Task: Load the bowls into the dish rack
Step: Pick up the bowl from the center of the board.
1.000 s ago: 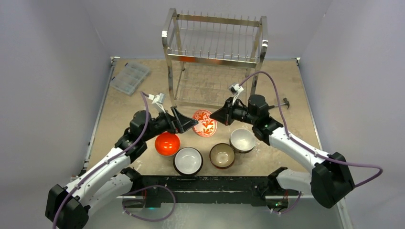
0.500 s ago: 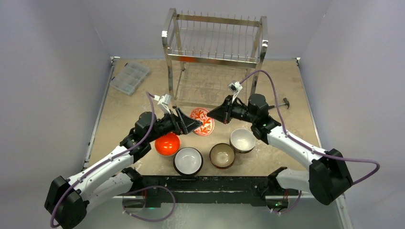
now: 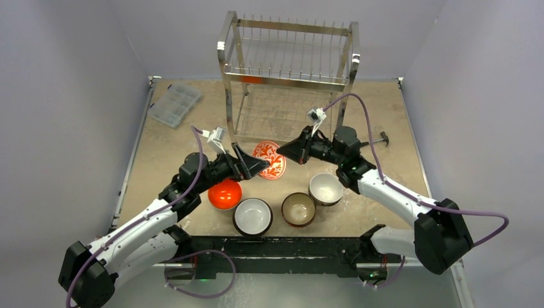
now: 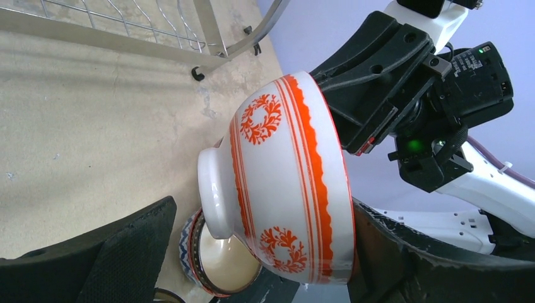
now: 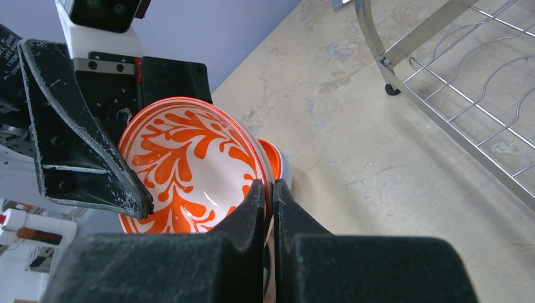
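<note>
A white bowl with an orange leaf pattern (image 3: 270, 160) is tipped on its side between my two grippers, in front of the steel dish rack (image 3: 289, 77). My right gripper (image 3: 287, 153) is shut on its rim, the fingertips pinching the edge in the right wrist view (image 5: 270, 189). My left gripper (image 3: 252, 165) is open wide around the same bowl (image 4: 284, 183); one finger (image 4: 404, 259) lies at the rim, the other (image 4: 113, 252) stands apart from the foot. Several more bowls sit on the table: orange-red (image 3: 224, 193), dark-rimmed white (image 3: 253, 215), brown (image 3: 298, 208), white (image 3: 325, 188).
A clear plastic compartment box (image 3: 174, 104) lies at the far left. A small dark tool (image 3: 382, 138) lies right of the rack. An orange thing (image 3: 251, 79) shows at the rack's upper tier. The rack's leg (image 4: 199, 74) and lower wire tier (image 5: 467, 95) are close by.
The patterned bowl and my right gripper have shifted slightly left and toward the rack. My left gripper has barely moved, staying open around the bowl.
</note>
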Available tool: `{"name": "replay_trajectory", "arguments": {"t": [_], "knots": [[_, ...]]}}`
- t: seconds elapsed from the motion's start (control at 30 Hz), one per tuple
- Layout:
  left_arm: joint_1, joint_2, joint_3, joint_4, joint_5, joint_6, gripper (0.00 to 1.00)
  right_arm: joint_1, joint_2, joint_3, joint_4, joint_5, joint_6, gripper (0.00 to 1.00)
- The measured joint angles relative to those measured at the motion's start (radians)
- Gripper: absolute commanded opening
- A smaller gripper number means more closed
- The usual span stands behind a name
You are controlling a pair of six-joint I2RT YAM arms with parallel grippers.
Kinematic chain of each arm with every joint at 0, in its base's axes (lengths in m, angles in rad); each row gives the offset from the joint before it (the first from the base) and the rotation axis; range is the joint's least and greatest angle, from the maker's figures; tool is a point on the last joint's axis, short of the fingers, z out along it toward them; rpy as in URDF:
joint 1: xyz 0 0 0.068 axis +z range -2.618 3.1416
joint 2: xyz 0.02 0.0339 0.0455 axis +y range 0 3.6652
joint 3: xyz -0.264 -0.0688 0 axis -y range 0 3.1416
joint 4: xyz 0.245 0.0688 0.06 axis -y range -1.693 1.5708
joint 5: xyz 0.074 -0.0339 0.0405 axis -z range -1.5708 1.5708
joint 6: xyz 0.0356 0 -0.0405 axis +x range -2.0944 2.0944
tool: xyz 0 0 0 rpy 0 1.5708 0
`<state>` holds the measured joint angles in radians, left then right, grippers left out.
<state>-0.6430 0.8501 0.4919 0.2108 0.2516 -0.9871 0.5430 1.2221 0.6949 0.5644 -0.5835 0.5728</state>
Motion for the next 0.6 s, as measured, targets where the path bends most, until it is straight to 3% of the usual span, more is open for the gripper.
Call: {"name": "replay_trajectory", "arguments": {"t": [0.07, 0.27, 0.4, 0.43, 0.5, 0.6], "knots": [[0.000, -0.006, 0.000, -0.002, -0.003, -0.002, 0.85, 0.000, 0.000, 0.000, 0.003, 0.006, 0.002, 0.00], [-0.001, -0.008, 0.000, 0.027, 0.006, -0.027, 0.63, 0.000, 0.000, 0.000, 0.019, 0.018, 0.011, 0.00], [-0.001, -0.003, 0.000, 0.036, 0.010, -0.048, 0.36, 0.000, -0.001, 0.000, 0.027, 0.023, 0.011, 0.00], [0.000, 0.000, 0.000, 0.036, 0.007, -0.049, 0.18, 0.000, -0.001, 0.000, 0.029, 0.025, 0.011, 0.00], [-0.001, 0.002, -0.001, 0.035, 0.005, -0.051, 0.00, 0.000, -0.001, -0.003, 0.029, 0.027, 0.011, 0.08], [-0.001, 0.005, -0.001, 0.032, 0.002, -0.052, 0.00, 0.000, -0.001, -0.004, 0.024, 0.040, 0.011, 0.24]]}}
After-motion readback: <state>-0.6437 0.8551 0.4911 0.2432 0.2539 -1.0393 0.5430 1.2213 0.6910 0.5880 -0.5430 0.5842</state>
